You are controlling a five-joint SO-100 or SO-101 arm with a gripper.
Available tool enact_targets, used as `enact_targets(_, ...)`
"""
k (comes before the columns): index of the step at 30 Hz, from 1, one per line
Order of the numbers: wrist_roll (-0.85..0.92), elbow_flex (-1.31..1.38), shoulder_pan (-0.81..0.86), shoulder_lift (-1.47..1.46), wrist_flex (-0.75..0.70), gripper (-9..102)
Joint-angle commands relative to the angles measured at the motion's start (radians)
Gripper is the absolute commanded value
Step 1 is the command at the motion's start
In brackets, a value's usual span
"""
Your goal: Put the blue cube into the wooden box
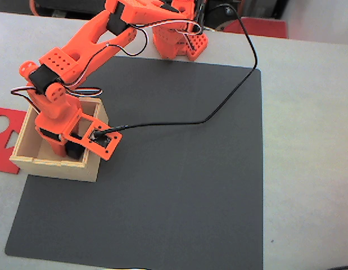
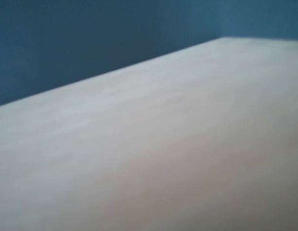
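Down inside the wooden box (image 1: pixel 28 147), at the left edge of the dark mat (image 1: pixel 179 185) in the fixed view, the orange arm (image 1: pixel 78 53) pokes its gripper (image 1: pixel 67 151). Its tips are low between the walls and hidden by the wrist, so I cannot tell if they are spread or closed, or if they hold anything. I cannot make out the blue cube for sure. It may be in the gripper or on the box floor, but that is only a guess.

From the task, the cube should be small, light and hard. Its flat sides would give the two tips good places to press, one on each side. It should not bend or break if it drops a little way.

The box is pale wood with thin walls and no lid. Its corners fit together with little notches. It looks stiff and steady, but light enough to slide if the arm bumps a wall. In the wrist view a pale, smooth wooden surface (image 2: pixel 163 154) is very close and blurry, with dark blue behind it.

The mat is flat, dull and dark grey. A thin black cable (image 1: pixel 241 90) loops over it from the arm. A flat red sheet (image 1: pixel 4 140) with cut-out shapes lies just beside the box, on the grey table (image 1: pixel 308 169).
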State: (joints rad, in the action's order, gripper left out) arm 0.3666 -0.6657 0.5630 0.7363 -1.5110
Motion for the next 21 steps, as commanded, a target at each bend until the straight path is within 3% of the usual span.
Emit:
enact_targets(1,0.005,0.038,-0.009,0.012,-0.011,18)
enact_targets(9,0.011,0.038,-0.008,0.044,-0.017,19)
enact_targets(21,0.012,0.046,-0.017,0.199,-0.067,11)
